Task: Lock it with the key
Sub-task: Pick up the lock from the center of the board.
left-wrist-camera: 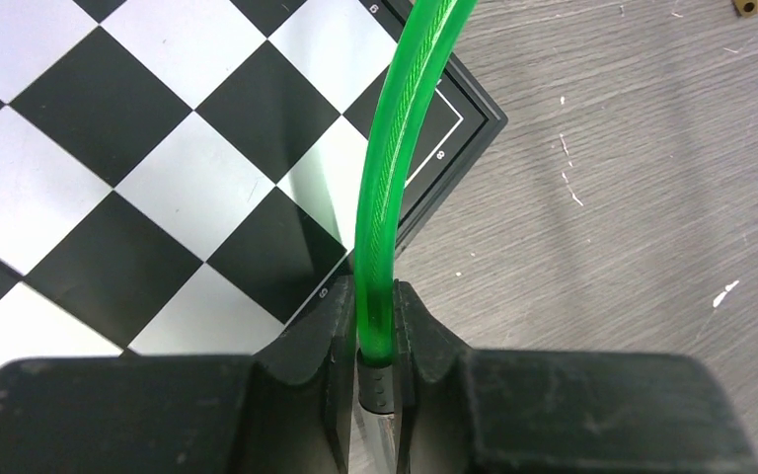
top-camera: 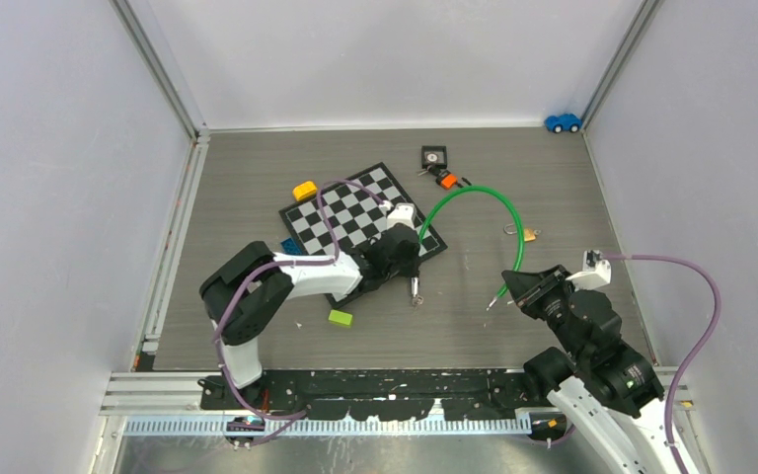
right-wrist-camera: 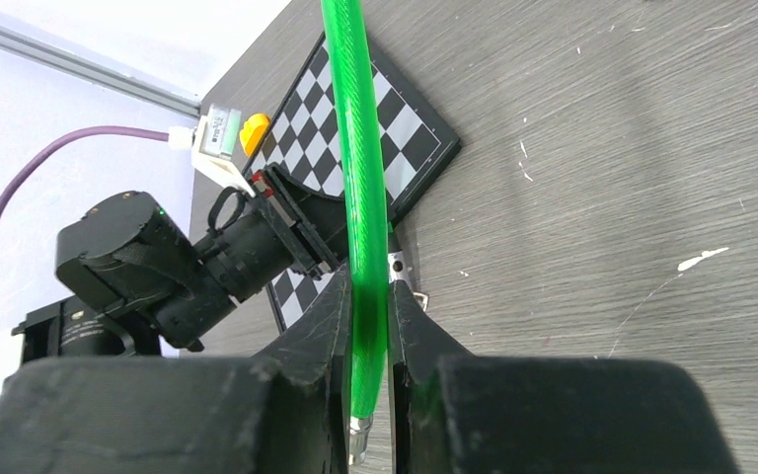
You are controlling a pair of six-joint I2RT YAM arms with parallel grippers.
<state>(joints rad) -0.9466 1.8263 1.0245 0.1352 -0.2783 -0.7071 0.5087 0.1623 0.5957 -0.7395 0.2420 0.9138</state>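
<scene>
Left jaws clamp one end of the green cable (left-wrist-camera: 385, 197), right jaws the other; maybe a padlock (top-camera: 530, 235) beside it

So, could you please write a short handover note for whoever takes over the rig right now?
Left gripper: shut on one end of the green cable, by the checkerboard corner.
Right gripper: shut on its other end.
Small brass piece, possibly a padlock: on the table beside the cable, untouched.
Done: both ends grasped.
Left: probably join the ends, then fetch and turn the key.
</scene>
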